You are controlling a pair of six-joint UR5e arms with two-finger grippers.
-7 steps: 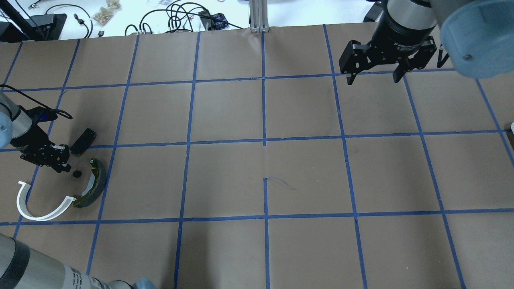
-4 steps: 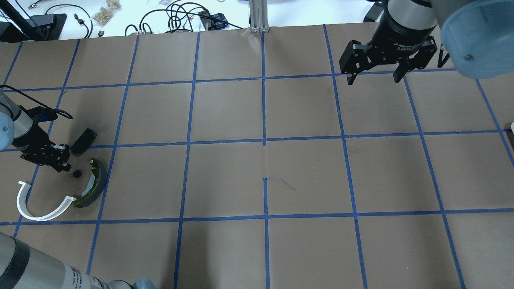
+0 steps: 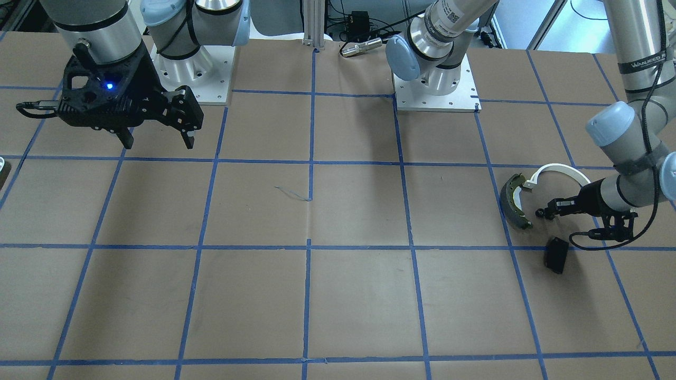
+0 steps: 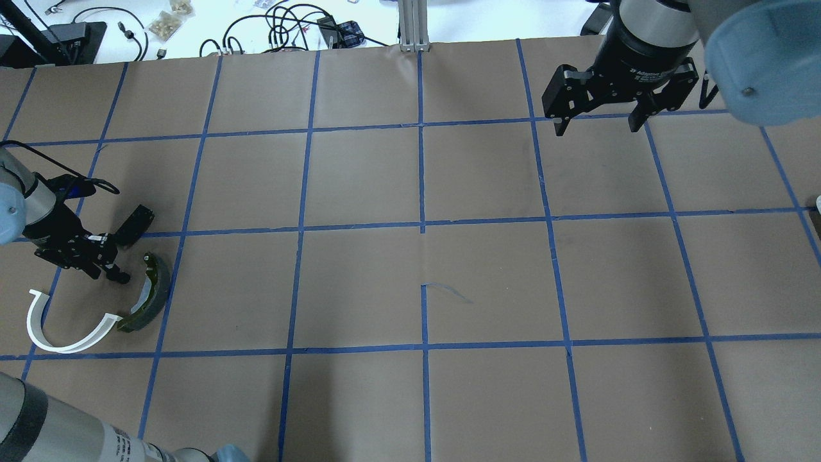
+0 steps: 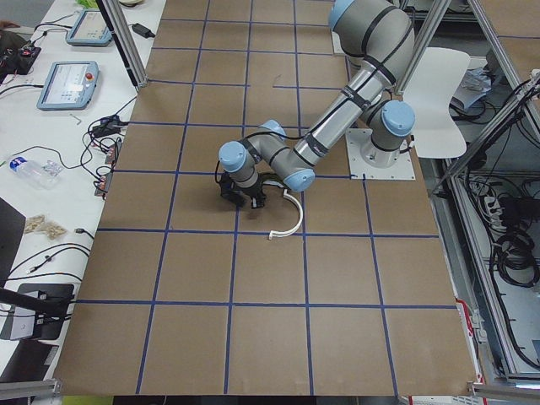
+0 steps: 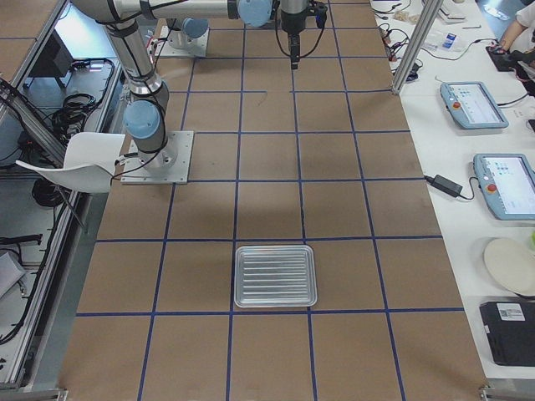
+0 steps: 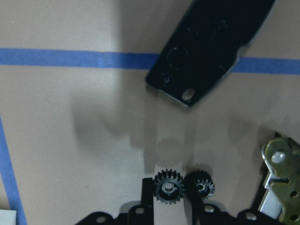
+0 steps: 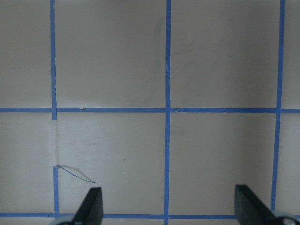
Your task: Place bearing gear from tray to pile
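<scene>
Starting at the left of the overhead view, you had the left gripper [image 4: 115,271] down low inside the pile [image 3: 555,254]. Its jaws were drawn in narrow and pinched the bearing gear [image 7: 169,186] between the fingertips. Whether the gear rested on the brown paper [image 4: 359,179] or hung just above it, you could not tell. A second small black gear [image 7: 200,186] sat just outside one finger, right beside the held one. The white half-ring bracket [image 4: 32,319] lay nearest the robot, one end up against the dark curved brake shoe [image 4: 154,292], which lay just right of the gripper. The flat black brake pad [image 4: 133,226] lay across a blue tape line [image 4: 256,228] just beyond the fingers. Far to the right, your right gripper [image 4: 596,127] hung above the paper with its jaws spread wide, holding nothing. The tray [image 6: 276,276] lay at the robot's right end of the table, well apart from the pile.
</scene>
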